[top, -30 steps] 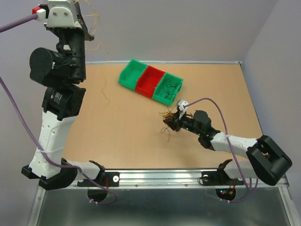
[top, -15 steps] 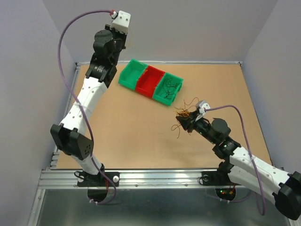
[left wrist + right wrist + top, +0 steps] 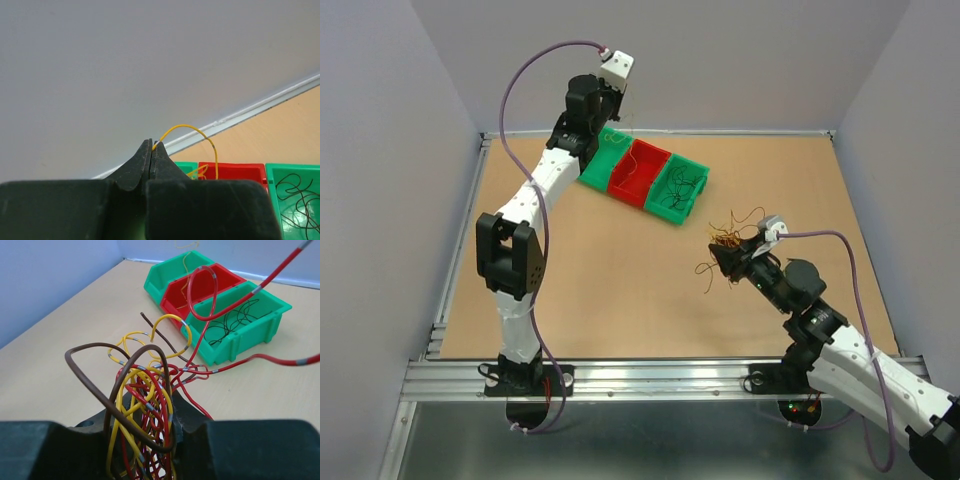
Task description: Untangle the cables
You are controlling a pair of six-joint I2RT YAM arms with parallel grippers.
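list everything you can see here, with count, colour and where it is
table: one, tan, under everything
left bin: one, green, far middle of table, left end of row
middle bin: one, red, between the green two
right bin: one, green, right end of row
black wires: several, black, in right bin
yellow wire: one, yellow, pinched in left end effector
wire bundle: many strands, red, yellow, brown, gripped in right end effector
arms: two, white and black, left reaching to the bins, right over the table's right side
end effectors: two, black, both shut on wire
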